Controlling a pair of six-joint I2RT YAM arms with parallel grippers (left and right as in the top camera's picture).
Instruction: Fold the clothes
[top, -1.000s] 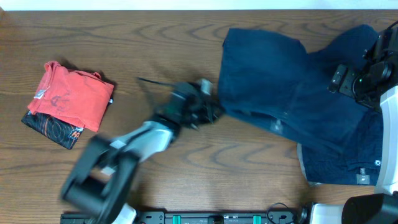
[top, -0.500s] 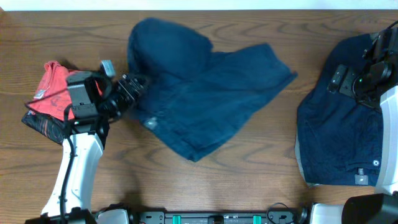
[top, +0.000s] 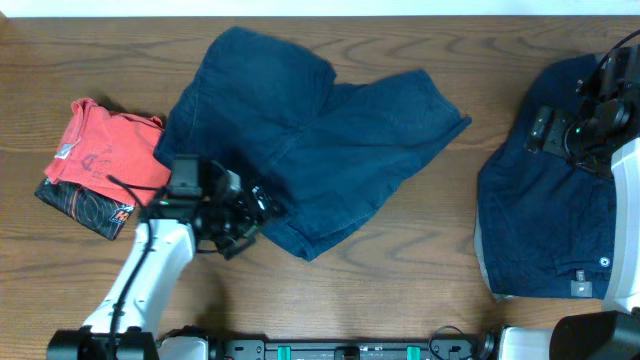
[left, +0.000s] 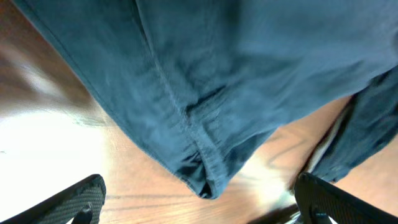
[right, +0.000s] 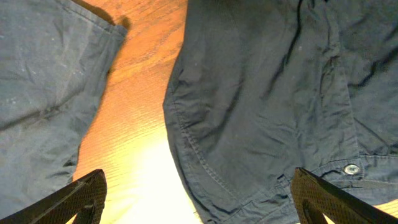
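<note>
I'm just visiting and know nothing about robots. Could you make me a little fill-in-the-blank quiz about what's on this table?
1. The red-orange T-shirt lies on a ___ garment with orange print.
2. The left gripper and the right gripper are both ___, holding nothing.
3. Counting the shorts in the middle and the navy garment at the right, the table carries ___ dark blue pieces.
Missing words: black; open; two.

2 navy garments (top: 330, 150) (top: 540, 225), 1 red tee (top: 115, 158), 1 blk garment (top: 85, 208).

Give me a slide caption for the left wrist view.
Open left fingers flank a seamed corner of the navy shorts lying on the wooden table.
</note>
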